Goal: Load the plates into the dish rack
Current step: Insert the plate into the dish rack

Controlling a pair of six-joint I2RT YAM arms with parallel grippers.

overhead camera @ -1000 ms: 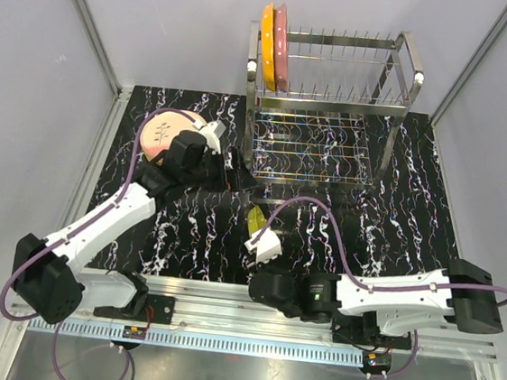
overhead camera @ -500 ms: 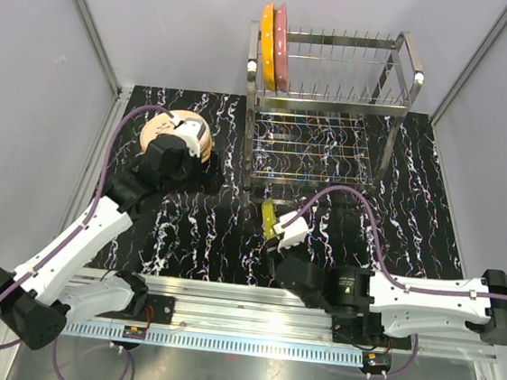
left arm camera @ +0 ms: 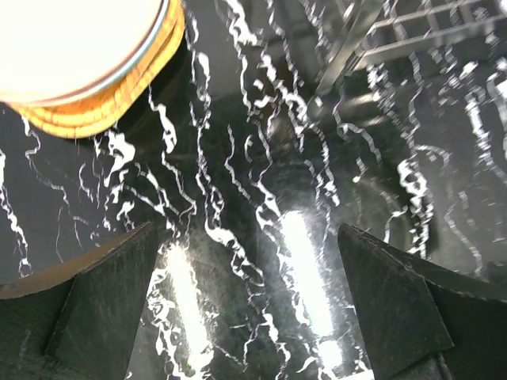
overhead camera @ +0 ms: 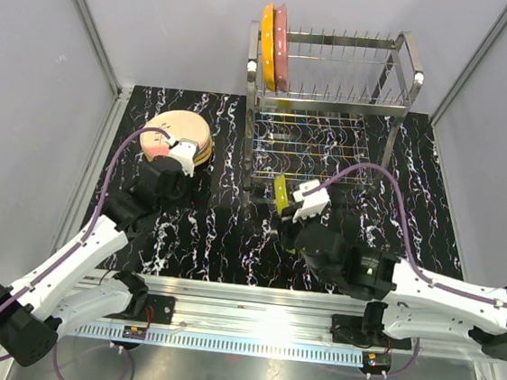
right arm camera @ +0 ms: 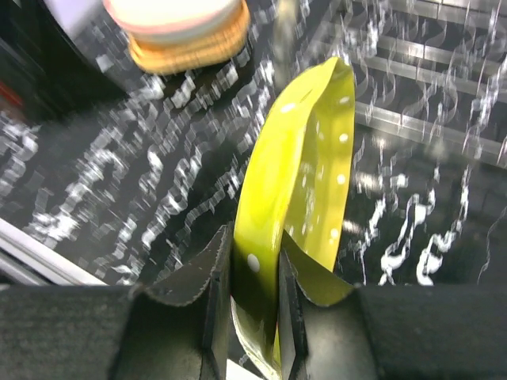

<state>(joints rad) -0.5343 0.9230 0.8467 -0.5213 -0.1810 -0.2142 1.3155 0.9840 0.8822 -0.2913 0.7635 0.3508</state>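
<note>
Two plates stand on edge at the left end of the rack's [overhead camera: 401,78] upper tier: an orange plate [overhead camera: 267,37] on the outside, and a pink plate [overhead camera: 281,39] close against its right face. The rack sits at the far side of the black marbled table [overhead camera: 416,198], right of centre.

A stack [overhead camera: 176,129] of plates lies flat on the table to the left of the rack and apart from it; its top plate is pale, with tan rims showing beneath, and how many it holds cannot be told.

The right gripper [right arm camera: 252,277] pinches a yellow plate [right arm camera: 305,174] by its near rim, one finger on each face. The plate is held on edge, dotted white and leaning a little to the right. In the top view it is just near the rack's near left corner, in front of the lower tier and not between any prongs; whether it touches the wire cannot be told.

The left gripper [left arm camera: 247,237] is spread wide with nothing between its fingers. It hangs over bare table just near and right of the stack, which shows at the upper left of its wrist view; the fingers do not touch it.
</note>
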